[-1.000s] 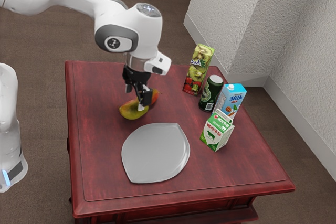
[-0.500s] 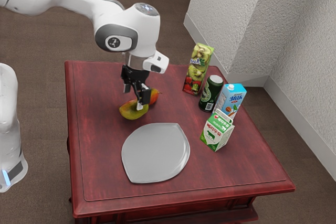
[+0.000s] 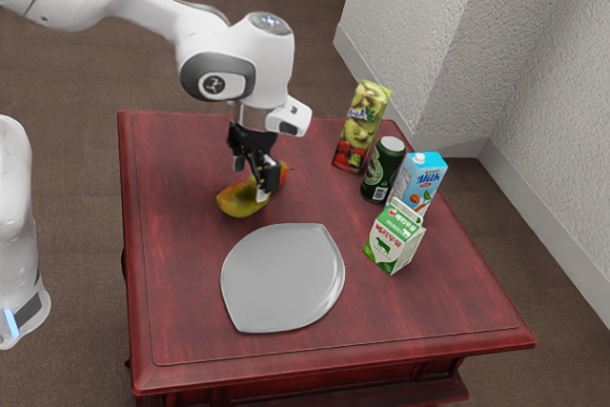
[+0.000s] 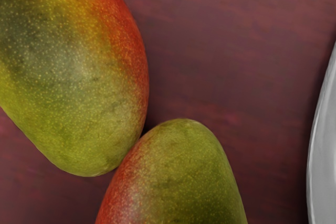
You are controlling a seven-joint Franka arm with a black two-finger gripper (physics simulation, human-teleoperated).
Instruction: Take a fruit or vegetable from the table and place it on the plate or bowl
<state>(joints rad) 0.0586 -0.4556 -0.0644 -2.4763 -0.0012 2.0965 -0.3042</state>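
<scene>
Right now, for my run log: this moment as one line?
stage: pick | gripper low over two green-red oval mangoes | grey oval plate: no fruit yet

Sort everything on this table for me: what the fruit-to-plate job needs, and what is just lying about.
For the job:
grey plate
front mango, beside the plate
rear mango, just beyond the front one

Just lying about:
kiwi juice carton
green can
blue milk carton
green-and-white milk carton
</scene>
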